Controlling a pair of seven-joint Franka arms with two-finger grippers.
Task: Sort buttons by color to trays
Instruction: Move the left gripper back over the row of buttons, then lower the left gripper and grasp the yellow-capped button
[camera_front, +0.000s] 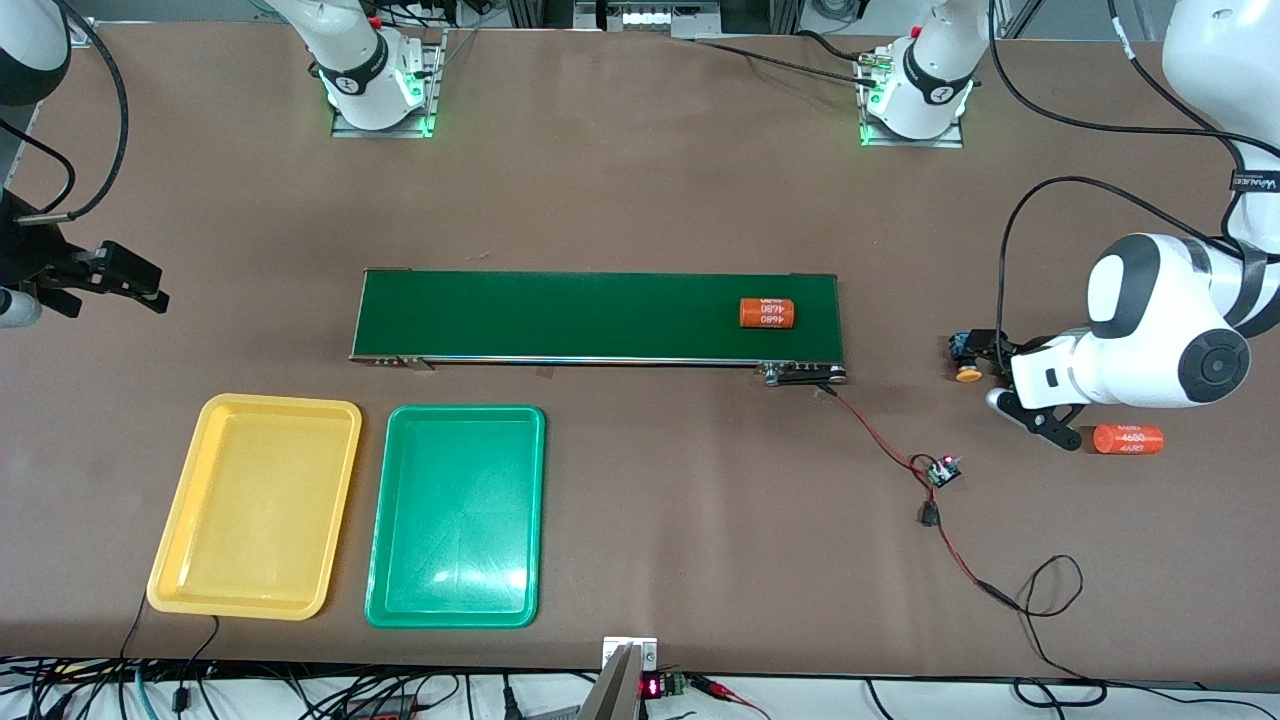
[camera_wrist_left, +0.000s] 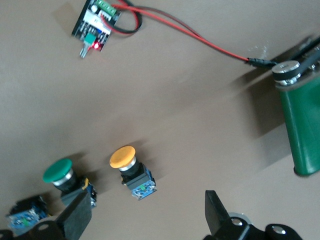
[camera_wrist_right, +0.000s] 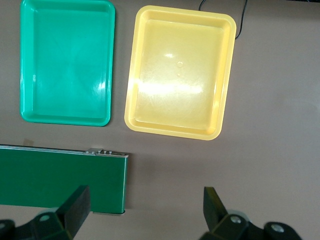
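While both trays are without buttons in the front view, the left gripper (camera_front: 1035, 415) hangs by the yellow-capped black push-button (camera_front: 966, 373).

In the left wrist view its released fingers (camera_wrist_left: 75, 215) straddle this button (camera_wrist_left: 131, 169), the green-capped button (camera_wrist_left: 61, 173) beside.

In the right wrist view the right gripper (camera_wrist_right: 145, 212) waits, jaws wide, over bare table away from the shallow yellow plastic tray (camera_wrist_right: 227, 75) and the green plastic tray (camera_wrist_right: 67, 117).

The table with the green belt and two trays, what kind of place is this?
Probably a robotics lab test bench: a short dark green conveyor belt wired to a bare circuit board, two white robot arm bases bolted to the brown tabletop, and loose cables along its edge.
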